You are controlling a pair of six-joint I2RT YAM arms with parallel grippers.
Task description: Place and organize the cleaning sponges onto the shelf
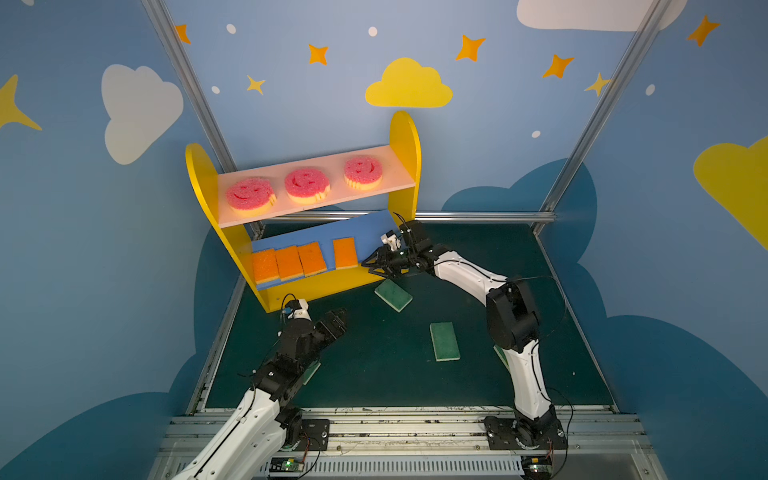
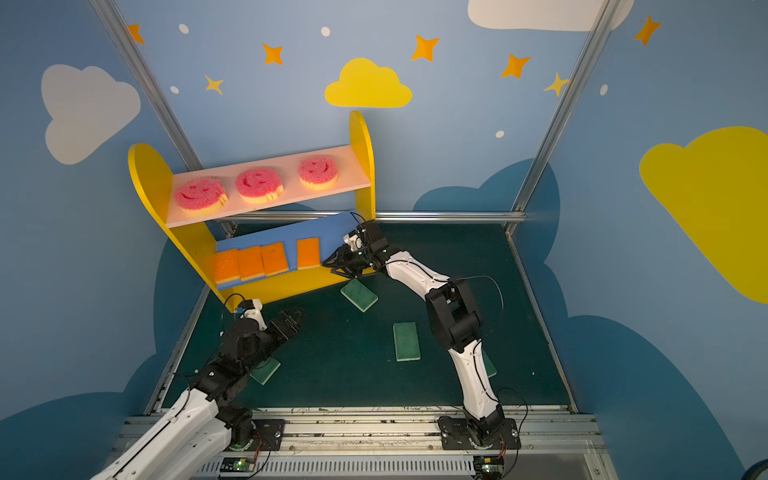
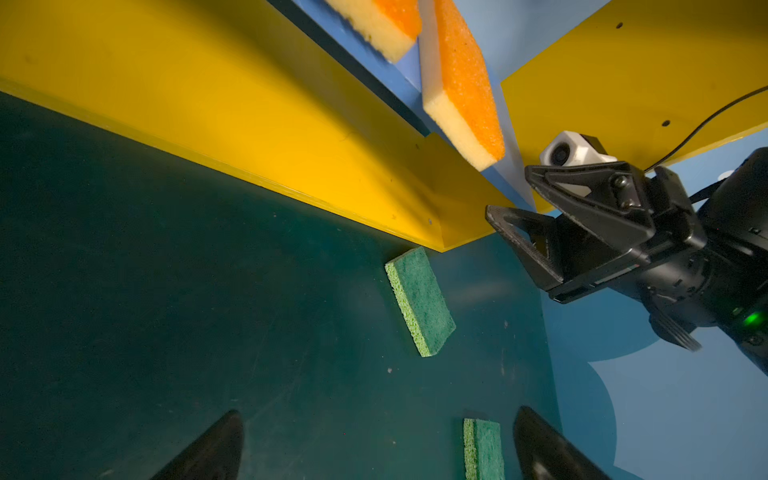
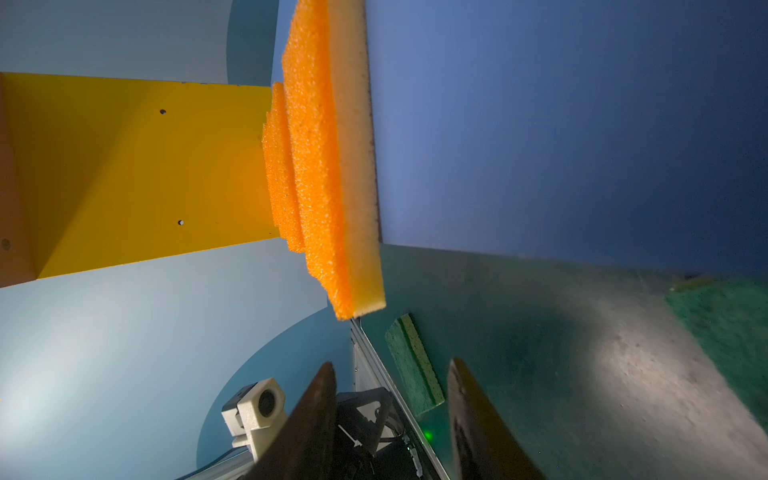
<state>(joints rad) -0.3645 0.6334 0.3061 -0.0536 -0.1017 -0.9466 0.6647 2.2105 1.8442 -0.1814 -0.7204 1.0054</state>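
Orange sponges [image 1: 305, 259], four of them, lie in a row on the blue lower board [image 1: 365, 226] of the shelf [image 1: 405, 137]. Three lie side by side and the fourth orange sponge [image 1: 345, 253] a little apart on the right. Three round pink sponges [image 1: 307, 183] sit spaced along the pink upper board [image 1: 395, 166]. The right gripper [image 1: 370, 267] hovers just beside the fourth orange sponge, its fingers spread with nothing between them. The left gripper [image 1: 341, 321] hangs low over the dark green table [image 1: 374, 374] in front of the shelf, spread wide and empty. Green sponges [image 1: 444, 341] lie on the table. One is near the shelf's base, one mid-table, one partly under the left arm, one mostly hidden behind the right arm.
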